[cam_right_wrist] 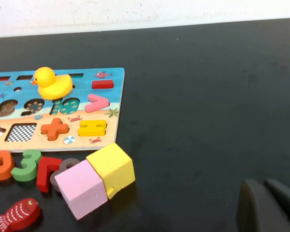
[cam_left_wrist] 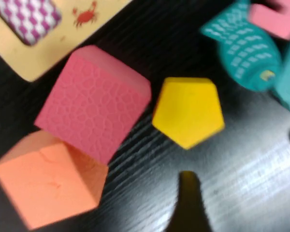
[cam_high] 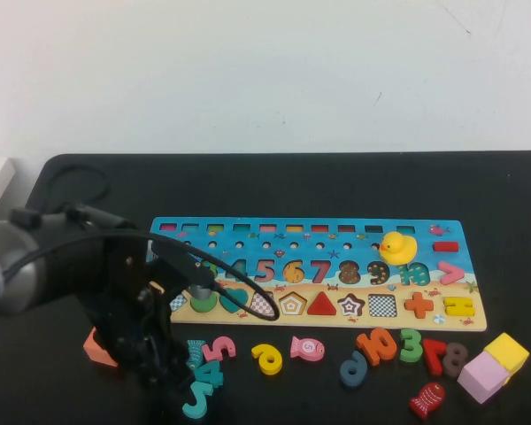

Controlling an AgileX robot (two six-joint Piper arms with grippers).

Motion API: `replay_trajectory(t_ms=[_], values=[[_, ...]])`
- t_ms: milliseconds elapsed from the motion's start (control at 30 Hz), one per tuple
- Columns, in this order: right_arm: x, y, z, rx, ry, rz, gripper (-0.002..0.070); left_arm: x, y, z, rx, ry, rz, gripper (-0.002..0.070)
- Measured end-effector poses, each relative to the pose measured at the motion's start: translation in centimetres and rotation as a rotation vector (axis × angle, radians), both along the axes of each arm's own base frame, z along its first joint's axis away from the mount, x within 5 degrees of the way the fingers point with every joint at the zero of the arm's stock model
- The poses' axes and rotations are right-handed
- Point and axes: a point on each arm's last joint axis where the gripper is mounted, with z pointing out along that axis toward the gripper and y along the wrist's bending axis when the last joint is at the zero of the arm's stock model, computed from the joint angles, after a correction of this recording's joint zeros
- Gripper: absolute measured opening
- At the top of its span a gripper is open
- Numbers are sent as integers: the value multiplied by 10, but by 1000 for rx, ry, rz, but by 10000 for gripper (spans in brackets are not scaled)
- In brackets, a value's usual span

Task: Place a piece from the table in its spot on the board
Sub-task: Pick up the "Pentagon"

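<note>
The left gripper hangs low over the near left part of the black table, just in front of the puzzle board's left end; its black body covers its own fingers from above, and whether they are spread or closed cannot be told. In the left wrist view only one dark fingertip pokes in, blurred, touching nothing. Just beyond that tip lies a flat yellow pentagon piece on the table, free of any grip. Beside the pentagon sits a red foam cube, and an orange foam cube touches it. A teal fish-shaped piece lies on the pentagon's other side, partly cut off by the edge. The long wooden number-and-shape board shows an empty pentagon slot in its near row. The right gripper is out of the high view; its wrist camera catches only dark finger ends, pressed together, well apart from the yellow cube and pink cube.
</note>
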Motion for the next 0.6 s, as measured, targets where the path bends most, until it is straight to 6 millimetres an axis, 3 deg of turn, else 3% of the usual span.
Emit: replay_trajectory(t_ms=[100,233,600], values=[[0,0,0,0,0,0,19,5,-2,-17,-2,25,87,478],[0,0,0,0,0,0,19,10,-4,-36,-5,39,150,482],[0,0,0,1,0,0,19,23,-8,-44,-36,-40,199,456]])
